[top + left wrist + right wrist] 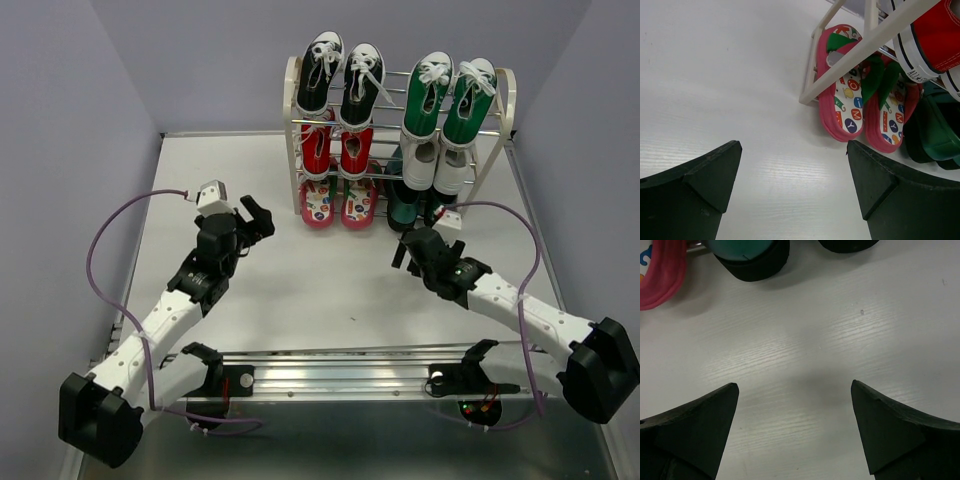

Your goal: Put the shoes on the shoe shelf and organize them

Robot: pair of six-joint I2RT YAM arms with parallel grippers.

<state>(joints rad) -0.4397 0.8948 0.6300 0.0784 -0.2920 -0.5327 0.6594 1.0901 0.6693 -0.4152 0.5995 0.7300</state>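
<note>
Basically done: black-white sneakers [340,75], red sneakers [337,150], flip-flops [340,203] stacked in shoe shelf's [291,110] left column, upper centre of frame. Left claw [258,218] and right claw [405,250] spread, empty. Risk: a careless left claw swing clips the protruding flip-flops or shoe shelf.

The left arm [160,320] and right arm [530,310] have white link shells, black joints and bulky black base blocks. A thin purple cable [90,262] loops from each wrist's small white-grey camera box [212,194]. The fingers [690,200] are matte, dark greenish-black wedges.
</note>
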